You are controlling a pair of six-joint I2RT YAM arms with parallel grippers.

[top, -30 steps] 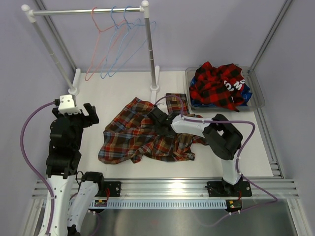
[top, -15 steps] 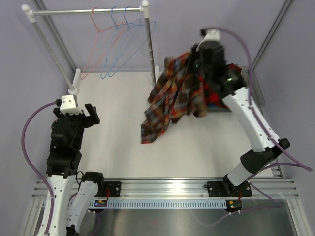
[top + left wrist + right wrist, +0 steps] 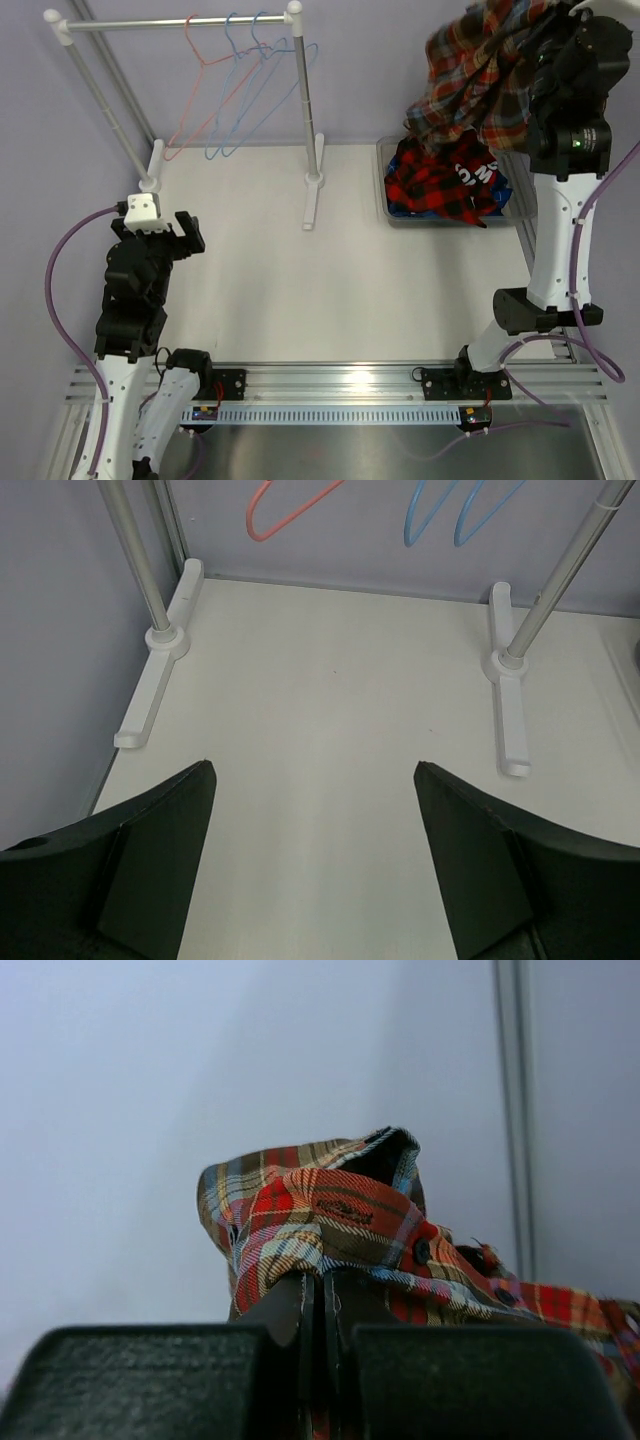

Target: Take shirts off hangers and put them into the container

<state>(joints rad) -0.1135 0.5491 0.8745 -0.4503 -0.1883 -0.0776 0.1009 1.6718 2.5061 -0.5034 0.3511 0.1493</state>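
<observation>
Three plaid shirts, three wire hangers, one bin. The right pincer (image 3: 320,1295), its black jaws pressed together on a fold of the brown-and-olive shirt (image 3: 468,62), held the soft, crumpled cloth high in the air. The red and blue stripes bunched just above its fingertips, and the rest of the cloth draped loosely below and to its left.

Beneath that pincer, as seen from overhead, sat the container (image 3: 383,170), a shallow bin of clear grey-tinted plastic with rounded corners and a wide rim. It held the red-and-black check shirt (image 3: 435,185) in a rumpled heap, with an edge of the blue shirt (image 3: 497,188) showing under it.

Well to the left of that pincer, the hangers hung bare from the rack (image 3: 130,24): one pink-red hanger (image 3: 205,90) and two light blue hangers (image 3: 250,95), all thin wire with hooked tops. The rack had one steel rail, two poles and two white feet. Its right pole (image 3: 305,100) stood between the hangers and the container.

The left pincer (image 3: 312,780) hovered over the smooth white table (image 3: 330,290) with its jaws wide apart, gripping nothing. The rack's feet lay ahead of it on either side.
</observation>
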